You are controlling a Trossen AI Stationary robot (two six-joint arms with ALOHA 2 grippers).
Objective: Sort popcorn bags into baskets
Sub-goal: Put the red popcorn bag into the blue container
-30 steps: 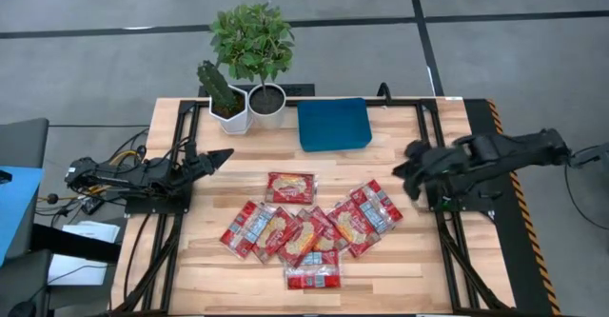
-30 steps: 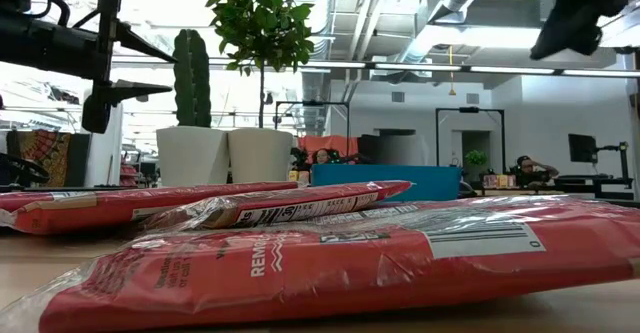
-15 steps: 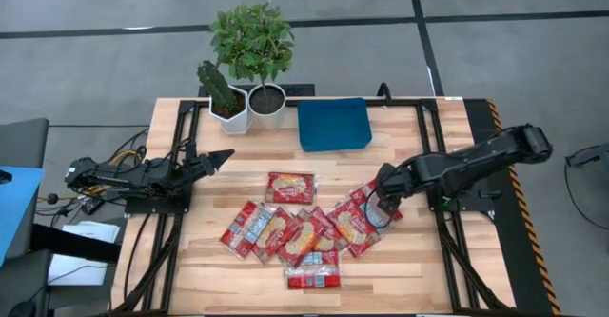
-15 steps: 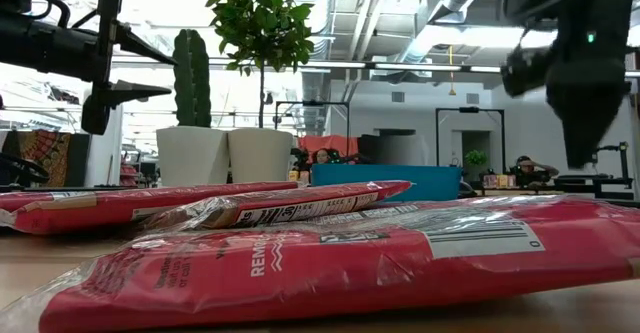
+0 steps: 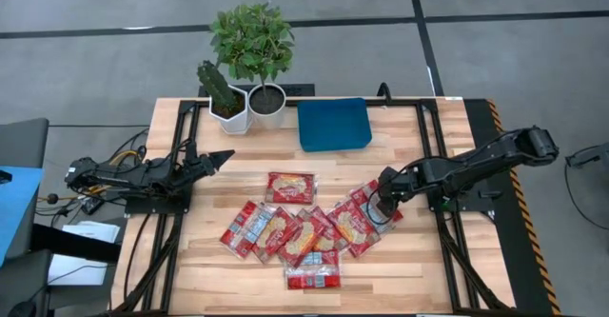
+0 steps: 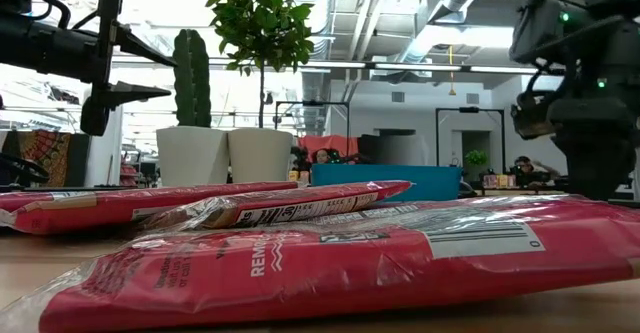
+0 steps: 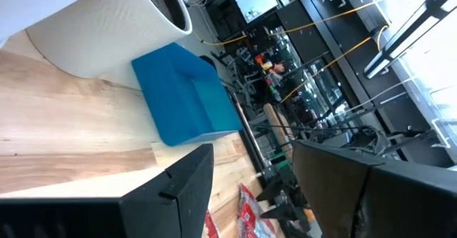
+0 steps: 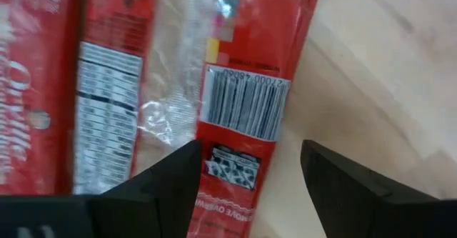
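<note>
The right gripper (image 5: 383, 200) hangs with fingers spread directly over the rightmost popcorn bag (image 5: 378, 206) on the worktop (image 5: 409, 269). The left gripper (image 5: 217, 156), fingers apart, waits at the left edge. The blue tray (image 5: 334, 125) stands behind.

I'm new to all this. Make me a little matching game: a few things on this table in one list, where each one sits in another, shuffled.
Things:
1. blue tray
2. right gripper
3. left gripper
4. cactus

Places:
A. in a white pot at the table's far left corner
B. open over the rightmost popcorn bag
C. raised above bare wood, left of the bags
D. empty, at the far edge beside the pots

Pairs: 1-D, 2-B, 3-C, 4-A
</note>
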